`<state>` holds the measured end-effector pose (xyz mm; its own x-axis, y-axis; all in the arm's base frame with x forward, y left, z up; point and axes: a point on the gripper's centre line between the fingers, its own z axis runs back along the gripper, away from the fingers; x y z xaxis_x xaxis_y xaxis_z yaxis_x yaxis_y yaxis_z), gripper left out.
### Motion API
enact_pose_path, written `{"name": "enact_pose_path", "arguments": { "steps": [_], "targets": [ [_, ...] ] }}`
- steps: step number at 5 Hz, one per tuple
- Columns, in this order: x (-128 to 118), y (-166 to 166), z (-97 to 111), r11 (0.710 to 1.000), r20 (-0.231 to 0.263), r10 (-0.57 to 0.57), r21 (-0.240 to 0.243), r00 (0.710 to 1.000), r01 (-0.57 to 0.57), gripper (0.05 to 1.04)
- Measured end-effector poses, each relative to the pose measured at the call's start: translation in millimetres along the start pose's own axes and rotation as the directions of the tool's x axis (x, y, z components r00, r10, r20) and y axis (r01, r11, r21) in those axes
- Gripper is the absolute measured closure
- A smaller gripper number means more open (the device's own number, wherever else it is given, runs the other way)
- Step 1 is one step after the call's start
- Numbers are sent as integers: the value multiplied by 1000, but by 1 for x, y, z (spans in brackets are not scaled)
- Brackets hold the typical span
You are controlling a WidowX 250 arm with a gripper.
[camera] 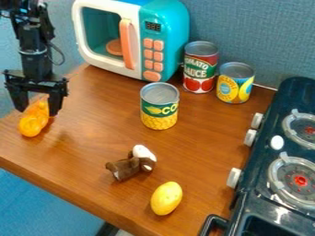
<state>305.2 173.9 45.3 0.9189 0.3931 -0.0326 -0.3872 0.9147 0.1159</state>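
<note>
The gripper hangs at the far left, low over the table's left edge. Its two fingers stand wide apart and point down, with the upper part of a shiny orange-yellow toy between them. The toy's rounded lower end sticks out below, toward the front. Whether either finger touches it, I cannot tell.
A toy microwave stands at the back of the wooden table. Right of it are a tomato can and a yellow-labelled can. A corn can, brown-and-white plush, yellow potato-like toy and stove lie farther forward.
</note>
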Motion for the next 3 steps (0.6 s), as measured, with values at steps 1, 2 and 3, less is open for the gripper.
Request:
{"name": "enact_pose_path", "arguments": {
  "steps": [1,2,3],
  "targets": [
    [-2,9,-9,997,-31,30,66,999,-27,82],
    [-3,13,-19,994,-53,45,106,998,-40,83],
    [-2,13,-26,993,-53,46,111,998,-40,118]
  ]
}}
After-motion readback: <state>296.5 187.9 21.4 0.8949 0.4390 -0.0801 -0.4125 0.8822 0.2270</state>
